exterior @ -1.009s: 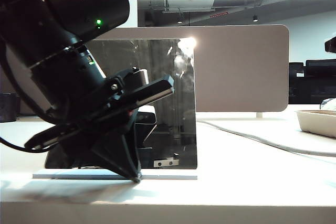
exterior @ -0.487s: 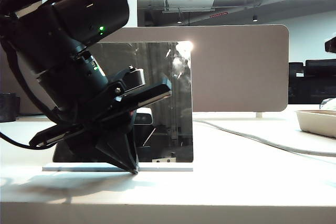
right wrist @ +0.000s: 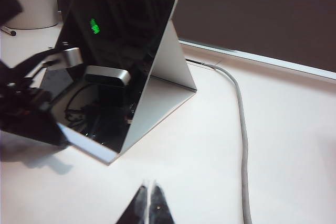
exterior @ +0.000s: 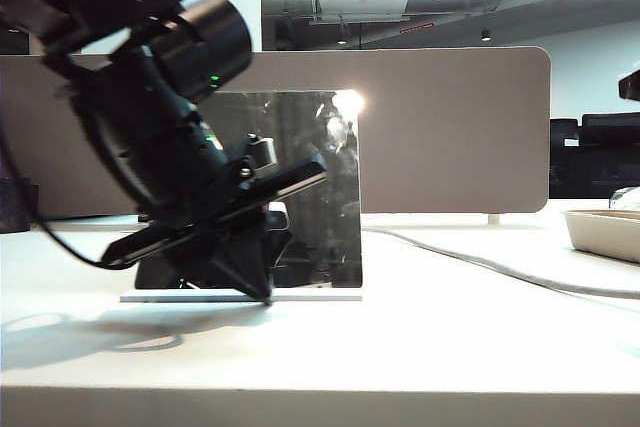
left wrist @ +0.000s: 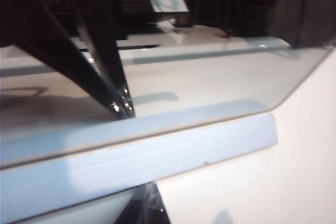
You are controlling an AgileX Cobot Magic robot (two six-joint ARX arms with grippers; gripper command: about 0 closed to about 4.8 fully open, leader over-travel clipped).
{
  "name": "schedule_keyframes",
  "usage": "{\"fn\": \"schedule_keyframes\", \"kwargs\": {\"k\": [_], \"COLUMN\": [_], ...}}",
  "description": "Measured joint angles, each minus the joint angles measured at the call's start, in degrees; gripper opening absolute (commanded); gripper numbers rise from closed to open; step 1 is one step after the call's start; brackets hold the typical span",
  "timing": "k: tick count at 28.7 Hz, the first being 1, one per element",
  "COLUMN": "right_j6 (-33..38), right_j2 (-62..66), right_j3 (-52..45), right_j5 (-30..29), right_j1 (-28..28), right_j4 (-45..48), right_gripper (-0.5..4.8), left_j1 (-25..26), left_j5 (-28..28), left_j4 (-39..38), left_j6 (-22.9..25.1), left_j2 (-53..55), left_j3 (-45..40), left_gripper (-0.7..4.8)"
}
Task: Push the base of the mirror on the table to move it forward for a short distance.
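Observation:
The mirror [exterior: 320, 177] stands upright on its thin white base [exterior: 320, 297] on the white table [exterior: 450, 347]. My left gripper [exterior: 266, 299] is shut to a point, and its tip touches the front edge of the base near its middle. In the left wrist view the tip [left wrist: 149, 203] presses against the pale slab of the base [left wrist: 173, 148], and the mirror [left wrist: 210, 77] above reflects the fingers. My right gripper [right wrist: 148, 195] is shut with nothing in it and hovers over bare table, well short of the mirror [right wrist: 121, 35]. It does not show in the exterior view.
A beige divider panel [exterior: 450, 127] stands behind the mirror. A grey cable [exterior: 500, 269] [right wrist: 241, 124] runs across the table to the right of the mirror. A beige tray [exterior: 605, 230] sits at the far right. A white round container [right wrist: 31, 3] stands beyond the mirror.
The mirror and its base have slid away from the exterior camera, farther back on the table. My left gripper moved along with them, its tip staying at the base's front edge.

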Motion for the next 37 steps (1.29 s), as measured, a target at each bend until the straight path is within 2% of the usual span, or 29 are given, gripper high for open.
{"fn": "schedule_keyframes", "kwargs": {"k": [8, 15, 25, 30, 37], "right_j6": [0.0, 0.02, 0.0, 0.02, 0.02], "right_j2": [0.0, 0.0, 0.0, 0.0, 0.0], "right_j3": [0.0, 0.0, 0.0, 0.0, 0.0], "right_j5": [0.0, 0.02, 0.02, 0.0, 0.0], "right_j1": [-0.02, 0.0, 0.0, 0.0, 0.0], "right_j4": [-0.02, -0.04, -0.02, 0.0, 0.0], "right_gripper": [0.22, 0.22, 0.22, 0.22, 0.22], "left_j1": [3.26, 7.39, 12.9, 13.64, 13.64], "left_j5": [1.29, 1.68, 2.34, 3.74, 2.14], "left_j4": [-0.61, -1.84, 3.54, 5.84, 10.27], "left_j6": [0.48, 1.9, 3.3, 4.11, 4.72], "left_j2": [7.48, 10.86, 13.14, 13.81, 14.56], "left_j3": [9.33, 14.19, 14.86, 14.84, 14.49], "left_gripper": [-0.02, -0.02, -0.02, -0.02, -0.02]}}
